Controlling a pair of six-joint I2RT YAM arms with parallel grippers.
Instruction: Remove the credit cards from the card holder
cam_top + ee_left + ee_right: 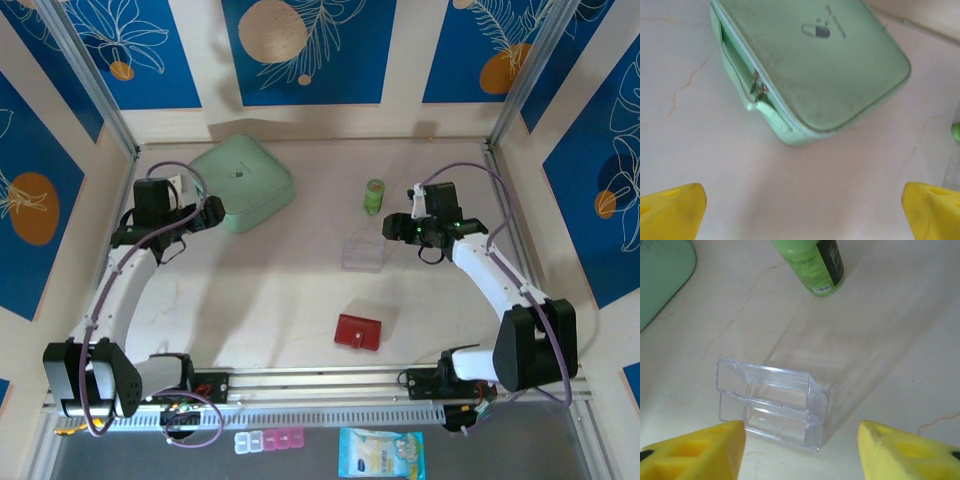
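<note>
a: entry, card holder position?

b: card holder point(358, 331) lies flat on the table point(270, 300), near side, a little right of centre. it is folded shut, red face up, and sits well apart from both grippers.

a: left gripper?

b: left gripper point(212, 210) sits at the far left, just beside the near edge of the mint-green case point(830, 75). its yellow fingers point(675, 210) are spread wide. there is nothing between them, just bare table underneath.

a: right gripper?

b: right gripper point(392, 226) is on the far right side, facing left toward the clear tray point(770, 400). the jaws are parted, with a plain gap and no hold on anything. the tray lies just ahead of the fingertips, and i can't tell whether a tip touches it. the tray itself is a clear, stepped piece resting on the table.

a: anything else nearby?

b: green bottle point(815, 265) with a dark label lies beyond the tray, near it but apart. the case is to the left of the bottle, also apart.
</note>
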